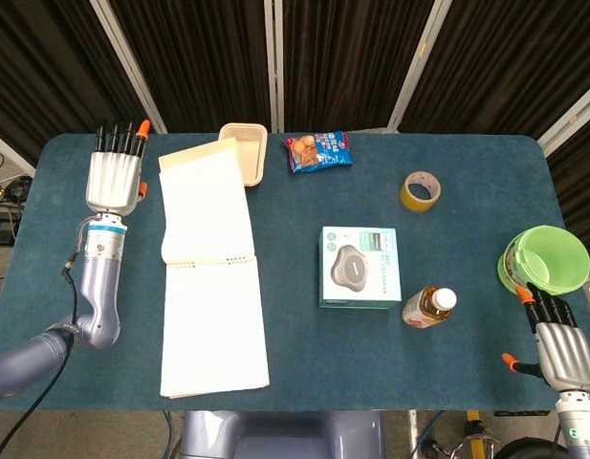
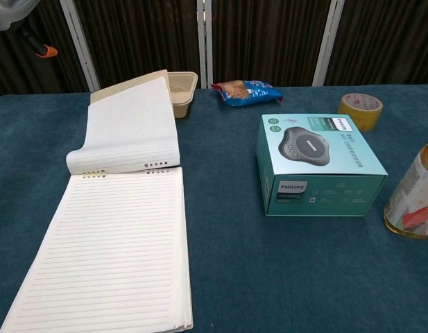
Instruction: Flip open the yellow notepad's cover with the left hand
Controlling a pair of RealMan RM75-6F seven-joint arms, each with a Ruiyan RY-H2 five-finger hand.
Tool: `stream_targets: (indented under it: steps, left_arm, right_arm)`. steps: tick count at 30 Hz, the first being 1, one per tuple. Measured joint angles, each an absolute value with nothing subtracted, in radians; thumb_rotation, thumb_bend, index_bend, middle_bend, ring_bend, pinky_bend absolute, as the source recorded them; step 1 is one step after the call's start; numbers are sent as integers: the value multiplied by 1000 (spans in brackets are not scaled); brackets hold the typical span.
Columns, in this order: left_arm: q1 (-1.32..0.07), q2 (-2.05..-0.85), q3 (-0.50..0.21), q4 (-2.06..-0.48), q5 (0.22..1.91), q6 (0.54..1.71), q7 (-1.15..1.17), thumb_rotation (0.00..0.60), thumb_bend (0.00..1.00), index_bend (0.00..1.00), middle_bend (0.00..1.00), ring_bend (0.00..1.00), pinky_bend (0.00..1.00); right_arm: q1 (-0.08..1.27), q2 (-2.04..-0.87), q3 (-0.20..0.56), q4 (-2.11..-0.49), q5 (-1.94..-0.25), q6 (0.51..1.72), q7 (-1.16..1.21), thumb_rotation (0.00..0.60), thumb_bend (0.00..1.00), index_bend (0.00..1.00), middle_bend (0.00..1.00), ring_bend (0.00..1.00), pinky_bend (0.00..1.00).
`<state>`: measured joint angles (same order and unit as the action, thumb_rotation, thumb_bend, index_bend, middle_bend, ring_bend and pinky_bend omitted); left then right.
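Left hand: the left hand (image 1: 115,178) lay flat above the table left of the notepad, fingers straight and side by side, holding nothing and apart from the paper; the chest view caught only part of the hand and an orange fingertip at its top left corner.
Right hand: the right hand (image 1: 559,342) sat at the near right edge of the table, just below the green bowl (image 1: 548,258); it held nothing, and its fingers looked loosely extended, though how far apart they stood was hard to tell.
Notepad: the yellow notepad (image 1: 213,277) lay open on the left part of the blue table (image 1: 304,239); its cover (image 2: 127,77) and a lined page (image 2: 127,125) were turned back beyond the binding, curling up off the table, with the far edge resting against the beige tray (image 1: 245,151); the lower lined pages lay flat toward the near edge.
Nearby things: a snack packet (image 1: 318,151) lay right of the tray; a teal box (image 1: 360,267) stood mid-table, well apart from the notepad; a bottle (image 1: 428,306) lay just beside the box's right corner; a tape roll (image 1: 422,190) sat further back on the right.
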<state>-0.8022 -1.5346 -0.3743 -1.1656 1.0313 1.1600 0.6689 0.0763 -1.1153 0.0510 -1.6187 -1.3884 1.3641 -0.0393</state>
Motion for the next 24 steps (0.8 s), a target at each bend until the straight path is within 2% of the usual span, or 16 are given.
stream_targets:
  steps: [5,13,18,24]
  left_arm:
    - [-743,-1478,-334,-1317,1045,1187,651,600,236,0,0,0,0]
    - [-531,-1380,-165,-1566,1174,1373,566,600,237,0,0,0,0]
    - [-422,-1345,-70,-1627,1261,1476,524,600,237,0,0,0,0]
    - [-326,-1333,-1,-1638,1331,1568,479,600,238,0,0,0,0]
  right_arm:
    - [75,-1112,52,-1617,-1384,1364,-35,600,0,0,0,0,0]
    - [64,-1103,49,-1632,-1407,1395,-39,600,0,0,0,0,0]
    - [59,-1099,48,-1642,-1412,1406,-41,600,0,0,0,0,0]
    - [57,-1091,54,-1649,-1416,1418,-29,600,0,0,0,0,0]
